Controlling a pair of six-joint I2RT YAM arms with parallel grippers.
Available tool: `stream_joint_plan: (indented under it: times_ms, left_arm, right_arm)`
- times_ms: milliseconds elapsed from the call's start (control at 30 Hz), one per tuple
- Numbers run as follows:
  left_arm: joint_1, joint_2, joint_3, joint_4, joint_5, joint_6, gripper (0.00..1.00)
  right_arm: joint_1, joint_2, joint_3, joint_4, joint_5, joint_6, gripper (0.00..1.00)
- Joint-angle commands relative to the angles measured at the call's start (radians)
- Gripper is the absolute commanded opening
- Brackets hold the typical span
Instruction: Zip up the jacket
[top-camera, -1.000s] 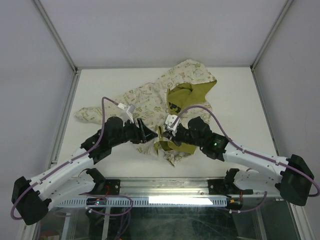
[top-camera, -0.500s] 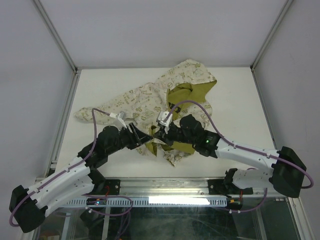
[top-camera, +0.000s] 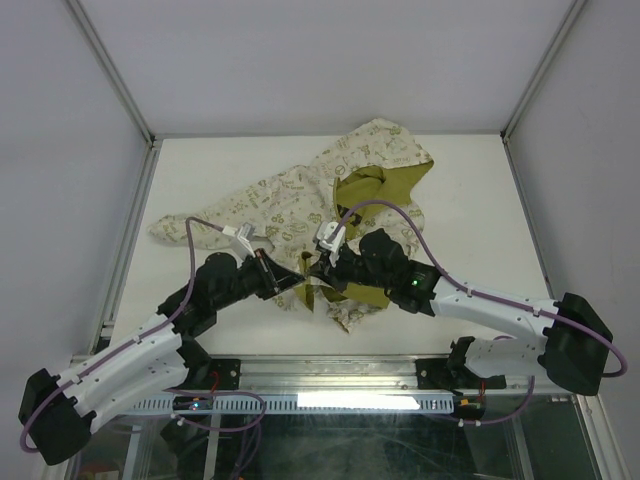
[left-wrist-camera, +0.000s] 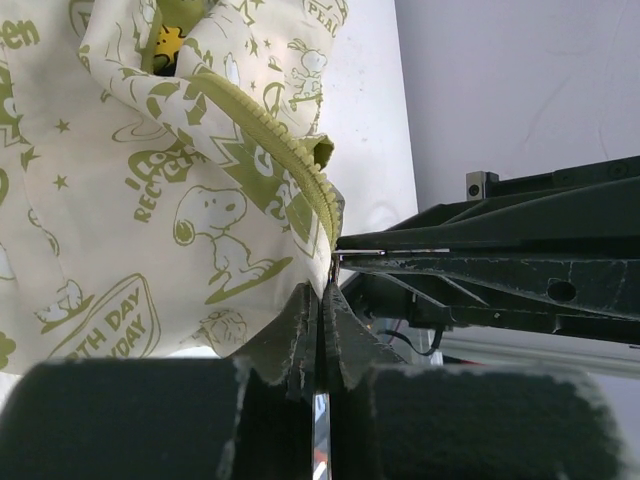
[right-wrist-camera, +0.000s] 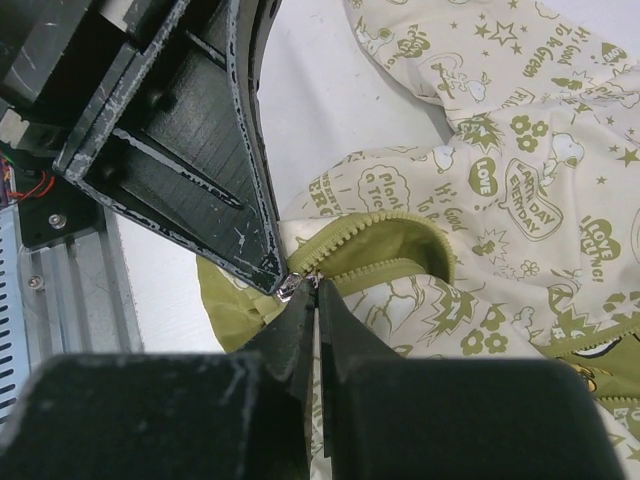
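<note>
The jacket (top-camera: 300, 195) lies spread on the white table, hood at the back right and one sleeve out to the left. Both grippers meet at its near hem. My left gripper (top-camera: 292, 281) (left-wrist-camera: 326, 290) is shut at the bottom end of the olive zipper (left-wrist-camera: 270, 150). In the right wrist view a small metal zipper piece (right-wrist-camera: 288, 291) shows at the tip of the left fingers (right-wrist-camera: 190, 130). My right gripper (top-camera: 311, 272) (right-wrist-camera: 316, 288) is shut on the hem where the two rows of zipper teeth (right-wrist-camera: 380, 235) meet. The rows part just beyond it.
The table (top-camera: 200, 170) is boxed in by white walls and corner posts. A metal rail (top-camera: 330, 375) with the arm bases runs along the near edge. The two grippers' tips almost touch each other, and the right fingers (left-wrist-camera: 480, 235) cross the left wrist view.
The left jaws have closed at the zipper's bottom end. Over the last second the right gripper shifted slightly left and closer to the left one; the right jaws stayed shut.
</note>
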Motion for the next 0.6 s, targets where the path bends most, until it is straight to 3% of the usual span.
stream_joint_plan:
  times_ms: [0, 267, 567]
  left_arm:
    - [-0.005, 0.015, 0.012, 0.059, 0.083, 0.021, 0.0]
    - [-0.007, 0.11, 0.065, 0.02, 0.273, 0.119, 0.0]
    - [-0.008, 0.14, 0.134, -0.131, 0.32, 0.252, 0.0]
  right_arm:
    - [-0.003, -0.014, 0.057, 0.054, 0.052, -0.015, 0.0]
    - [-0.073, 0.024, 0.133, -0.018, 0.14, -0.049, 0.0]
    - [-0.168, 0.083, 0.177, -0.034, 0.198, -0.037, 0.0]
